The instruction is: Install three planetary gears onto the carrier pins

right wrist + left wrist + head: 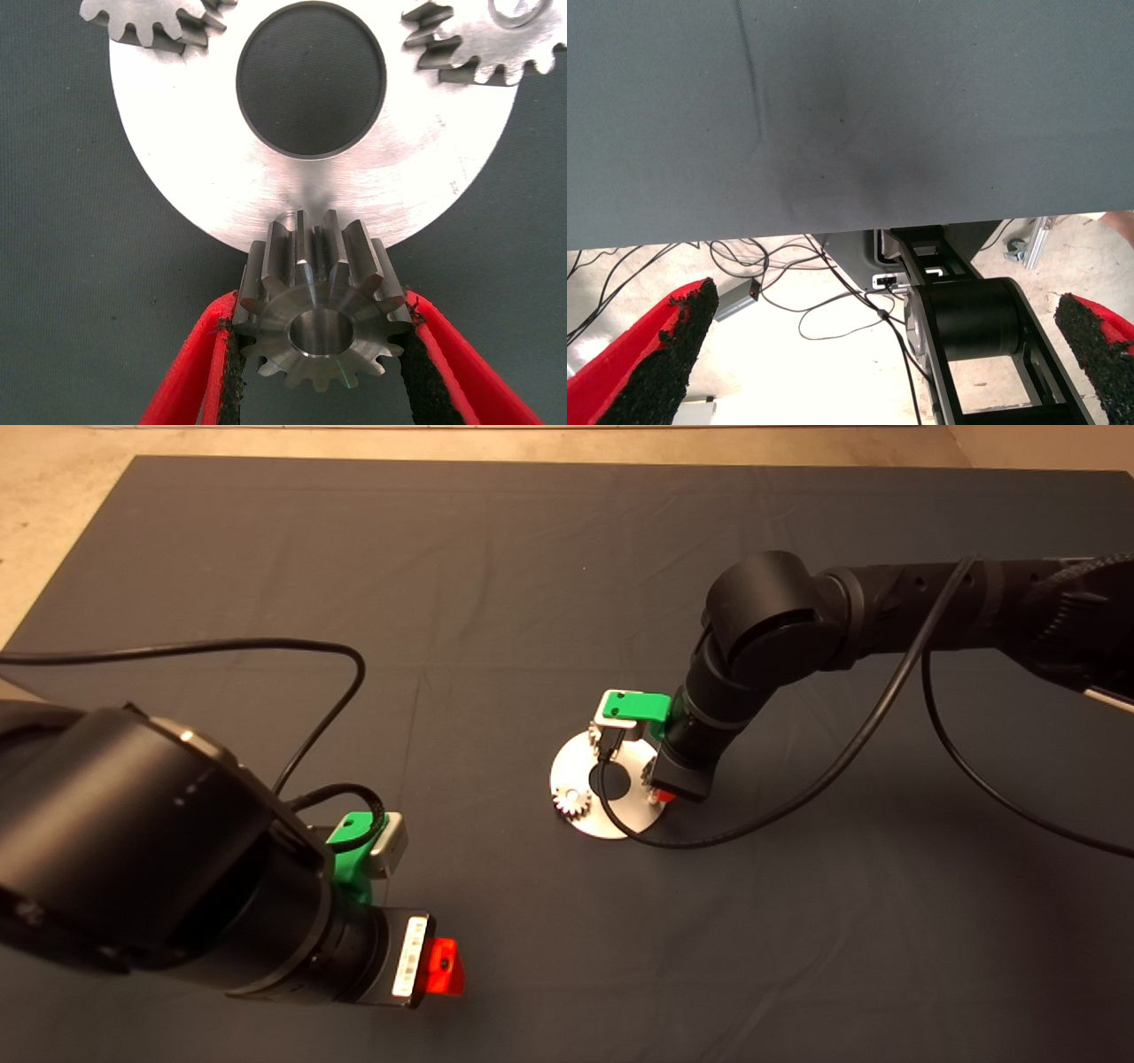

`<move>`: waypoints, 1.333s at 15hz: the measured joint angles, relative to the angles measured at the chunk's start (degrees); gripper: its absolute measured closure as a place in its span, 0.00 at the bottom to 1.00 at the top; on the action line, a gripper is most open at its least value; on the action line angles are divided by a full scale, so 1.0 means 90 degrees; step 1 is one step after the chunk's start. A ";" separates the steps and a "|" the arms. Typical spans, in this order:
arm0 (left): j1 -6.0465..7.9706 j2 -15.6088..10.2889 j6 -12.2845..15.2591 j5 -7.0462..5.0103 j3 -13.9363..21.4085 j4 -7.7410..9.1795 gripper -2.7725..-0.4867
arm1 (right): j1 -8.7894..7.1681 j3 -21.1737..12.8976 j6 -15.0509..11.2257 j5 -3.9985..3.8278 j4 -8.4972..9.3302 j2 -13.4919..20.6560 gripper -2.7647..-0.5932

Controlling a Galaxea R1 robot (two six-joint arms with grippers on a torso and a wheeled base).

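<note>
Two small silver-grey toothed gears (146, 19) already sit on the flat shiny round metal disc (186, 150). The third gear (319, 310) is clamped between your right gripper (321, 350)'s red fingers (190, 372), bore upright, over the disc's right rim. Its pin is hidden beneath; judge the line as straight down. Left gripper (877, 354) waits spread and empty, near left, well apart.

No readable text, brand or number is showing anywhere. A white sticker with dark barcode-like marks (409, 955) is sitting on the left arm's wrist near the dark mat's near edge, but its marks are too small to read. Nothing is showing as lettering on the metal parts.
</note>
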State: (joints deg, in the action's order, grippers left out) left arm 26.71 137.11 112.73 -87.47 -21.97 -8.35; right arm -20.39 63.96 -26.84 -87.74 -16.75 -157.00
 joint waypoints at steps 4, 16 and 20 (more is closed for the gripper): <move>0.0000 0.0000 0.0000 0.0002 0.0000 0.0024 0.01 | 0.0027 -0.0002 0.0003 0.0003 -0.0004 -0.0019 0.79; 0.0000 -0.0003 0.0001 -0.0001 0.0001 0.0121 0.01 | 0.0182 -0.0003 0.0009 -0.0012 -0.0030 -0.0015 0.79; 0.0000 -0.0004 0.0001 0.0002 0.0001 0.0123 0.01 | 0.0202 -0.0003 0.0009 -0.0019 -0.0046 -0.0015 0.79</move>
State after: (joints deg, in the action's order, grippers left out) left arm 26.71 137.07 112.74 -87.46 -21.96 -7.24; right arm -18.58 63.94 -26.76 -87.90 -17.16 -157.14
